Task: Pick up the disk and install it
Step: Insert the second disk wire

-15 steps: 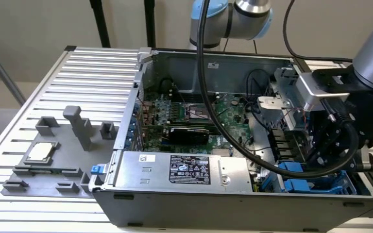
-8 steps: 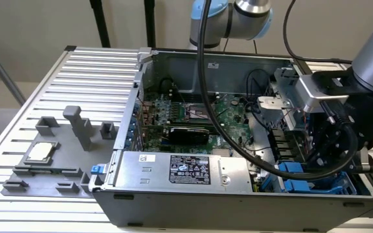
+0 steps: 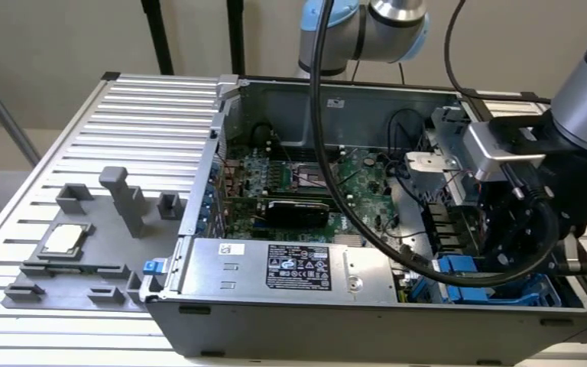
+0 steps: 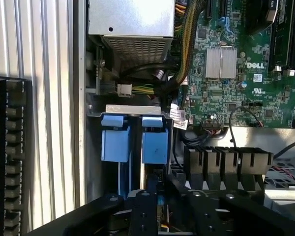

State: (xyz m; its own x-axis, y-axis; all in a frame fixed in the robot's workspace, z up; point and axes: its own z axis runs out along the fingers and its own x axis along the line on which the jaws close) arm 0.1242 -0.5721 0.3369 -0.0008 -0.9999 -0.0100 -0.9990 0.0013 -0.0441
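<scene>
I hang just above the case's (image 3: 273,336) tight drive bay. My gripper (image 4: 155,199) reaches for the disk (image 4: 154,147); whether my jaws clamp it, I cannot tell.

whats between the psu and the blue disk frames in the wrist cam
In the wrist view, a wire bundle with a white plug lies between the PSU and the blue frames.

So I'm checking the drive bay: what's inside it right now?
Two blue plastic frames stand side by side in the drive bay. The hand's black body covers their lower ends, so the disk's metal body can't be seen.
</scene>
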